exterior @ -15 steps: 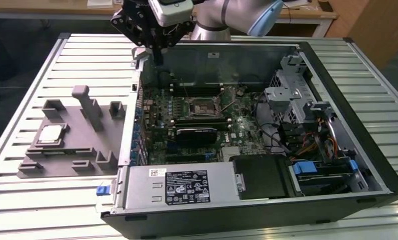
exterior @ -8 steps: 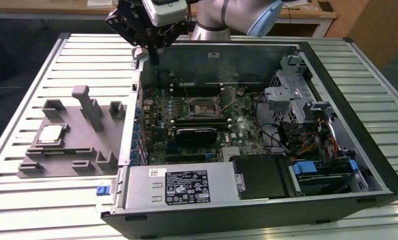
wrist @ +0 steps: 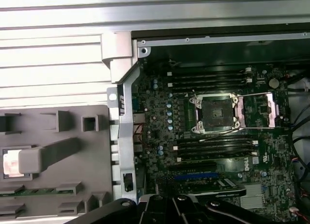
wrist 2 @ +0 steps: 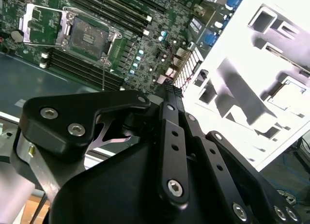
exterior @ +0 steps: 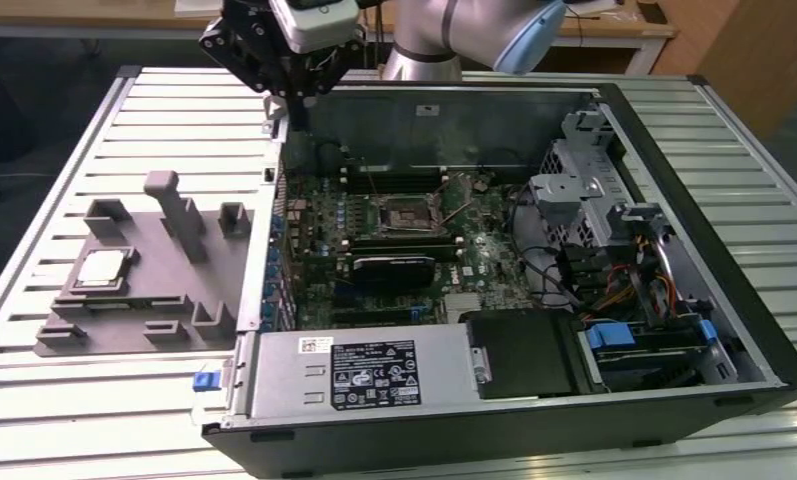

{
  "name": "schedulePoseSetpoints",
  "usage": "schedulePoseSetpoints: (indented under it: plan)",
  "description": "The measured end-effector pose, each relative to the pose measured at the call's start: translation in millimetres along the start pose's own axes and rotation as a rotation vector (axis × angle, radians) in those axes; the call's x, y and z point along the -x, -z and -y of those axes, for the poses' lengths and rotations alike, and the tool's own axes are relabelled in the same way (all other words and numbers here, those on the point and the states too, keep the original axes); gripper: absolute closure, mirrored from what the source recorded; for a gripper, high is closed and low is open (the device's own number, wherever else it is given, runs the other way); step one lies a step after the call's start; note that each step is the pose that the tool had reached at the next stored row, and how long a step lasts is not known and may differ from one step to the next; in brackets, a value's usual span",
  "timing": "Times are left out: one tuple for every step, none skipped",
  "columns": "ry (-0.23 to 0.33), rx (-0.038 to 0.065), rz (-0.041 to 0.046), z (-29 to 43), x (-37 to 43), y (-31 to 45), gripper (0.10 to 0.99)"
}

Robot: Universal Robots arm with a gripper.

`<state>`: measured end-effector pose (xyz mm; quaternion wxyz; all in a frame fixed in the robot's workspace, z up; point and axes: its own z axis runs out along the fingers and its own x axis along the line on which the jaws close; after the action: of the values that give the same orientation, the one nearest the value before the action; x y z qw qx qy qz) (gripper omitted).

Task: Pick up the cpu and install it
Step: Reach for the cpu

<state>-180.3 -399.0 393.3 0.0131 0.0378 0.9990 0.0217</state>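
The gripper is hovering closed and empty above the case corner — the cpu is lying flat on the grey fixture, well apart toward the exterior view's left.

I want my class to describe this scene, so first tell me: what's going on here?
A robot arm is working at an open PC case. Its gripper hangs above the case's edge, well apart from the cpu. The cpu lies on the grey fixture, to the exterior view's left of the case. The socket on the board stands open and empty, so the cpu is not yet picked up or installed.
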Motion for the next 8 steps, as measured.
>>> schedulePoseSetpoints:
  plan:
    - [0.0, 0.0, 0.0, 0.1, -1.0, 0.0, 0.98]
    - [0.0, 0.0, 0.0, 0.1, -2.0, 0.1, 0.98]
    - [0.0, 0.0, 0.0, 0.2, -3.0, 0.1, 0.98]
    - [0.0, 0.0, 0.0, 0.3, -4.1, 0.1, 0.98]
    - [0.0, 0.0, 0.0, 0.4, -5.2, 0.2, 0.98]
    - [0.0, 0.0, -0.0001, 0.5, -6.2, 0.2, 0.98]
    - [0.0, 0.0, 0.0, 0.5, -7.3, 0.2, 0.98]
    - [0.0, 0.0, 0.0, 0.6, -8.4, 0.2, 0.98]
